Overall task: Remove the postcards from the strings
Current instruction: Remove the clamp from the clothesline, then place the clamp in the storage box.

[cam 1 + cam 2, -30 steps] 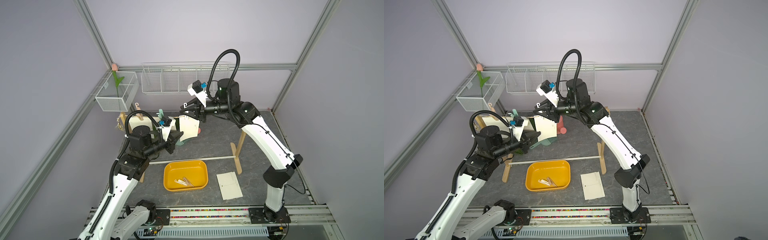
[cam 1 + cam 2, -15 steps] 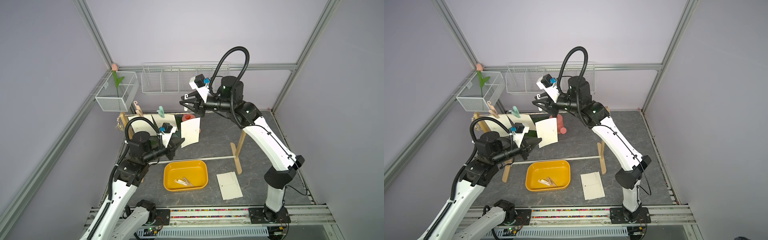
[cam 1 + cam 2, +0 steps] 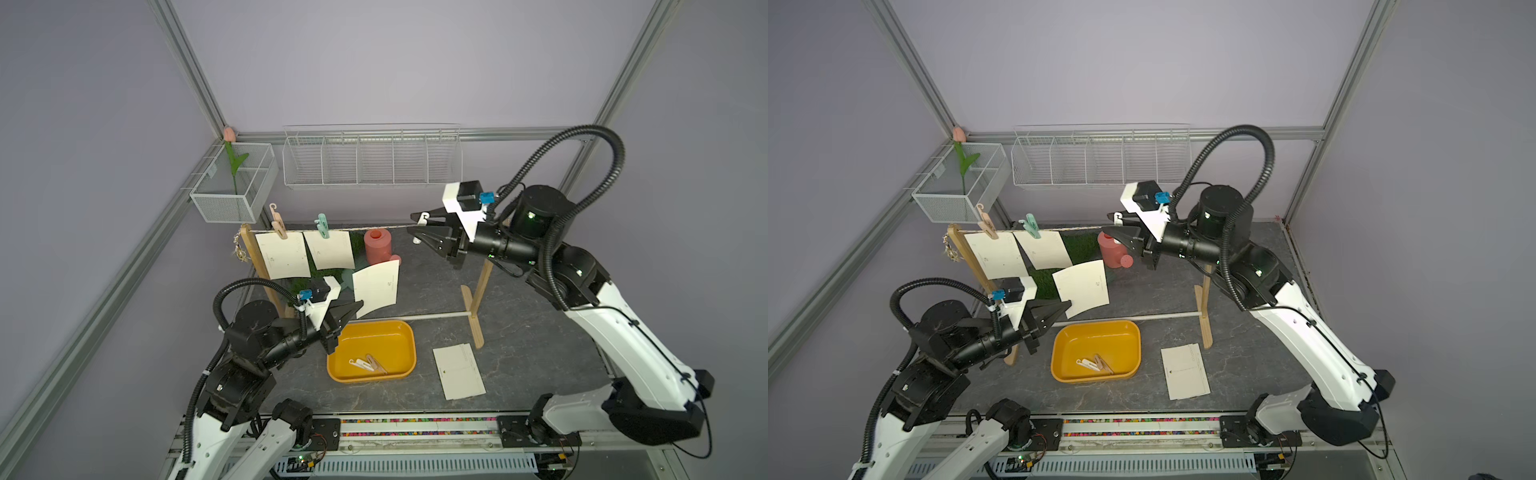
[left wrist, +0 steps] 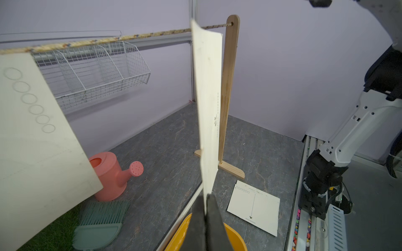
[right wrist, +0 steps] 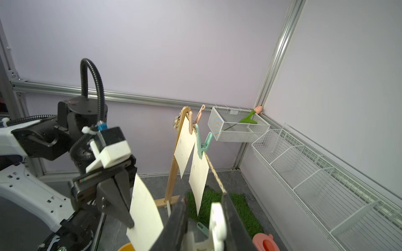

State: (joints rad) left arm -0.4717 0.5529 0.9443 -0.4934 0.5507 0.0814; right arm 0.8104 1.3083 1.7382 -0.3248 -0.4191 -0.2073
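Here, the freed postcard [image 3: 376,286] is clear of the string [image 3: 374,227], standing on edge in the air above the yellow tray [image 3: 374,323] and slightly bowed. The left gripper [image 3: 357,307] is clamped on its lower corner; the left wrist view shows the jaws pressed flat on the paper edge [image 4: 207,97]. Two more postcards hang from the string, one [image 3: 282,255] under a peach clothespin [image 3: 277,220], the next [image 3: 330,249] under a teal clothespin [image 3: 322,226]. A removed postcard [image 3: 459,371] lies flat on the table [image 3: 519,340] beside the tray, by the foot of the right-hand wooden post [image 3: 478,299].

The right gripper [image 3: 415,227] hovers at string height, near the bare stretch of twine, its jaws closed on a white clothespin [image 3: 424,217], as the right wrist view confirms [image 5: 217,221].

Judged step: set the card down and discard the pin. A corner pinch gives little control of a bowed sheet, so the card is best carried slowly, passed in front of the post and the white bottom rod [image 3: 428,316], lowered until it lies over the card on the table, and only then let go. The pin should be brought directly over the tray before the jaws part, away from the two hanging cards.
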